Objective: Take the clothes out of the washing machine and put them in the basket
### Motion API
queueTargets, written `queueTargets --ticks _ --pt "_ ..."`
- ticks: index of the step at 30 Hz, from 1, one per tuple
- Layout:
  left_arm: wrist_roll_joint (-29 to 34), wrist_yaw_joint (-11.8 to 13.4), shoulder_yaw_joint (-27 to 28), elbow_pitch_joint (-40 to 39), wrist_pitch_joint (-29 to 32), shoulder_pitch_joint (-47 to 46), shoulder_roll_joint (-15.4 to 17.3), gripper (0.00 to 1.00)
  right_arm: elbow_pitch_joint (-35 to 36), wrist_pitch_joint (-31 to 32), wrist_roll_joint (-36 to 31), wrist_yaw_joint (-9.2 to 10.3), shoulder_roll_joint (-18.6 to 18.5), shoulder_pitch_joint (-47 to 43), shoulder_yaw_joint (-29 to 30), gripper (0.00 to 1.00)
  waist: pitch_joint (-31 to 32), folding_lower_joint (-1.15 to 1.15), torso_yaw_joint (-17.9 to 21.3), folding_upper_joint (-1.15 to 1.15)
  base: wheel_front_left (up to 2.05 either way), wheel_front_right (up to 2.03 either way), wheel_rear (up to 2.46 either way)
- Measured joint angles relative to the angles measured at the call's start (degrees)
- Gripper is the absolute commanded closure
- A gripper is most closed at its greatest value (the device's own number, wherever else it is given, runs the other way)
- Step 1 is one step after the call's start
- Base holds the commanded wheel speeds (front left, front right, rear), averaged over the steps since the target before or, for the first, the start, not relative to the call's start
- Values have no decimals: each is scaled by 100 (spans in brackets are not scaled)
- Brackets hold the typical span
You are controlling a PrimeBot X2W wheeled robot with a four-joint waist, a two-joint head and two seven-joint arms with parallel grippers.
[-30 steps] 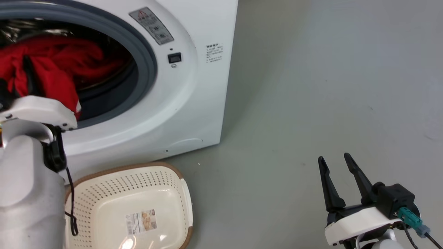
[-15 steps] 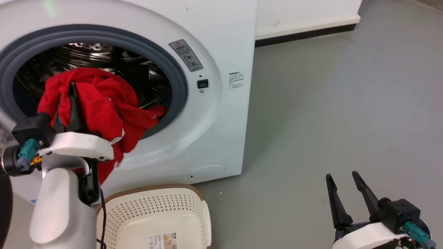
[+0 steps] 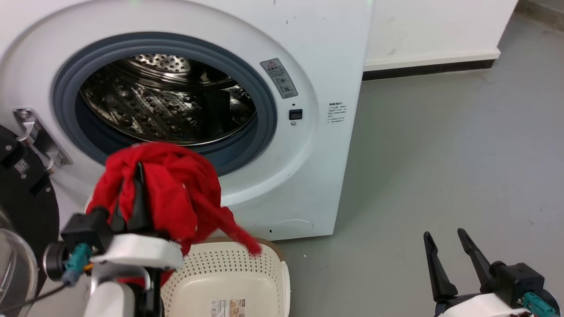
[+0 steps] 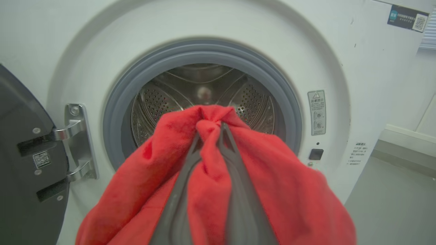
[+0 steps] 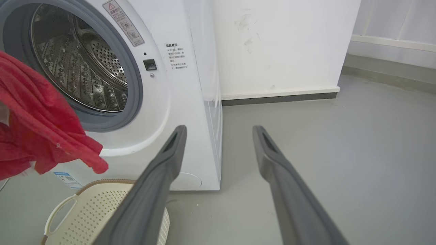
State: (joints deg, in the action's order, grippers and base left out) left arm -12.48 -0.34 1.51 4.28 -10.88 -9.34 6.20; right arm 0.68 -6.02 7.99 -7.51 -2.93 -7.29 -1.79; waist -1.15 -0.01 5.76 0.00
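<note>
My left gripper (image 3: pixel 132 176) is shut on the clothes (image 3: pixel 185 193), a bright red bundle hanging in front of the washing machine (image 3: pixel 326 57), below its grey door ring. A red tail droops over the back rim of the cream basket (image 3: pixel 275 259) on the floor. In the left wrist view the gripper (image 4: pixel 210 125) pinches a fold of the clothes (image 4: pixel 279 190), with the bare steel drum (image 4: pixel 204 85) behind. My right gripper (image 3: pixel 444 234) stands open and empty over the floor at the lower right. The right wrist view shows that gripper (image 5: pixel 218 128), the clothes (image 5: pixel 34 119) and the basket (image 5: pixel 102 211).
The machine's black-framed door (image 3: pixel 26 207) stands open at the far left, on a metal hinge (image 3: pixel 35 132). A white wall with a dark skirting (image 3: pixel 432 68) runs behind. Grey floor (image 3: pixel 440 154) stretches to the right of the machine.
The head camera has shifted. My left gripper has drawn the red clothes out of the drum and across towards the basket. The right gripper stays open in the same spot.
</note>
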Motion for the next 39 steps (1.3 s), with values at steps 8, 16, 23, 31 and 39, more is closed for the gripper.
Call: queueTargets --ticks 8,16,23,31,39 --pt "-25 143 -288 -202 179 873 -148 100 144 60 -34 0 0 8 0 0 -192 1 -198 0 0 0 0" --pt "-227 256 -595 655 -94 892 -282 100 231 94 -91 0 0 339 -33 0 -794 1 -257 0 0 0 0" --pt "-282 321 -659 1495 -346 156 -307 100 261 5 -89 0 0 811 -83 0 -1570 1 -203 0 0 0 0" --pt "-145 337 -514 2466 -403 -967 -275 100 259 -113 -38 0 0 1392 -220 0 -2624 2 -30 0 0 0 0" --pt "36 344 -293 3732 -403 -1608 -100 100 97 -335 119 0 -3 1811 -378 0 -3595 2 327 0 0 0 0"
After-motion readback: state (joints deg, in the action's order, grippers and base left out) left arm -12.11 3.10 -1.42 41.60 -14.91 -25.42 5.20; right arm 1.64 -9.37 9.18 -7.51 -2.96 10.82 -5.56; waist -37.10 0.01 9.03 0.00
